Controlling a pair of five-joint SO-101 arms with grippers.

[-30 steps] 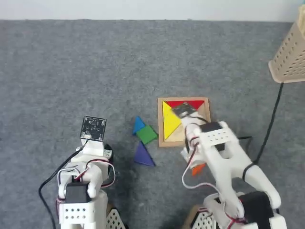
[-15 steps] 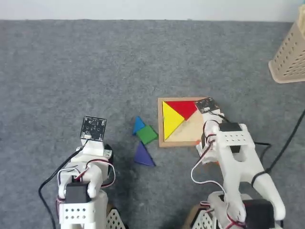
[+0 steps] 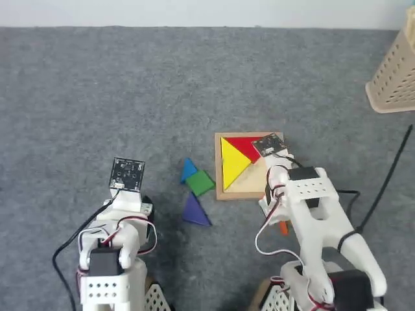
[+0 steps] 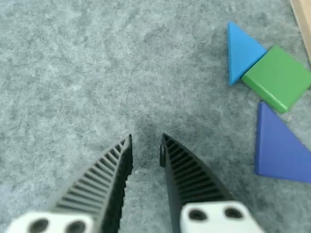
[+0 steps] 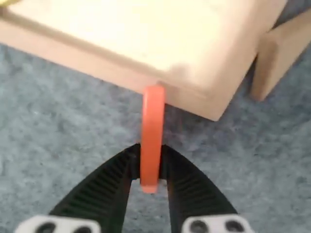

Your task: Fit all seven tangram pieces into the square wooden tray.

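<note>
Square wooden tray [image 3: 249, 186] lies on the grey tabletop [image 3: 97, 84], holding a yellow triangle [image 3: 232, 165] at its left and a red triangle [image 3: 245, 146] at its far edge. The right arm [image 3: 311, 201] hides its near right corner. The right jaws pinch an orange piece [image 5: 153, 126] edge-on against the tray's wall, shape unclear. The left jaws are slightly spread and hold nothing.

Grey felt-like table cover [image 3: 130, 84], pale wall strip [image 3: 194, 13] along the far edge — beige perforated stand [image 3: 394, 71] at one corner
</note>
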